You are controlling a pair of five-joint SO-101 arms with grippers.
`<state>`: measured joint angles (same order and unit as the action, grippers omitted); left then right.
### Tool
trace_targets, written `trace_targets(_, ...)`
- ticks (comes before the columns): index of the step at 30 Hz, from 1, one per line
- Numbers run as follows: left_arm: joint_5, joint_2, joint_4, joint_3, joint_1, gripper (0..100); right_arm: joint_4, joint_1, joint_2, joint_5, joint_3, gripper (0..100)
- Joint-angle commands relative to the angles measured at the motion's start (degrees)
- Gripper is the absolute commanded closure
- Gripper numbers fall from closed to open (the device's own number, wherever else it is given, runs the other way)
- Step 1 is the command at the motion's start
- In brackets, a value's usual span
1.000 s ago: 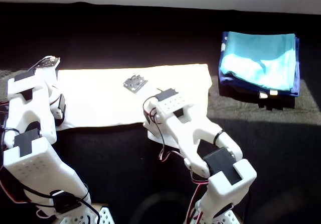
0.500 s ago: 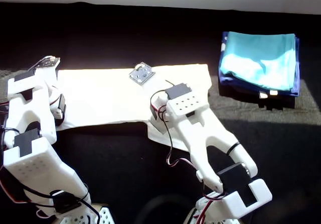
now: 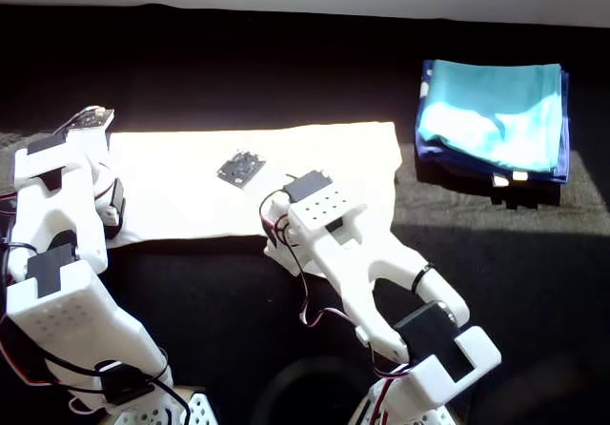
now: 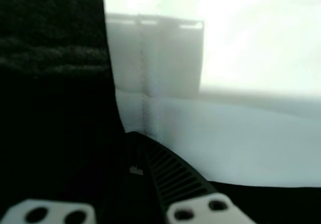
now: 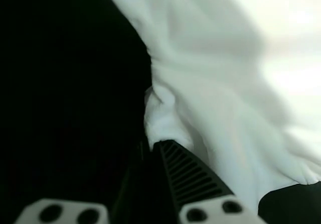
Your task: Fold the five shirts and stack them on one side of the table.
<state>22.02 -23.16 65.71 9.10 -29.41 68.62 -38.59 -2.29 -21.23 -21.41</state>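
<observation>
— So, where does the garment lie?

— A flat white fabric shirt point(image 3: 191, 182) is spread on the matte black surface point(image 3: 238, 63). Its long axis runs side to side in front of both arms. Well apart from it, at the far corner on the right arm's side, sits a stack of folded shirts point(image 3: 491, 115), turquoise on top of dark blue.

— And the hands?

— The left hand point(image 4: 143, 138) is at the shirt's left end, right at the hemmed edge. Whether it grips the cloth, I cannot tell. The right hand point(image 5: 150, 146) is at the near long edge, around the middle of the shirt, clenched on a small puckered bunch of the white cloth.

— What does the next move turn on?

— Probably on that long axis. The held edge faces the arms, so a fold would likely carry it away from them, across the shirt's short width. The right hand is clearly the nearer one to the stack; the left end is farthest from it.
</observation>
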Motion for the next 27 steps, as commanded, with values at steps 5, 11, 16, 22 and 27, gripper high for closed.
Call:
trace_targets(5,-0.26,-0.22,-1.58,0.22,0.48,99,1.54,-0.66,0.84,0.18,0.48,99.3)
trace_targets(11,-0.26,-0.22,-1.58,0.22,0.48,99,11.65,-0.22,4.97,0.26,5.14,98.3)
trace_targets(16,-0.26,-0.22,-1.58,0.22,0.48,99,16.48,-0.57,7.78,0.26,7.6,86.8)
trace_targets(22,-0.35,-0.22,-1.58,0.22,0.48,99,13.49,2.24,9.19,0.26,7.87,86.4)
trace_targets(27,-0.35,-0.22,-1.58,0.31,0.48,99,3.65,14.99,9.19,0.26,0.75,93.3)
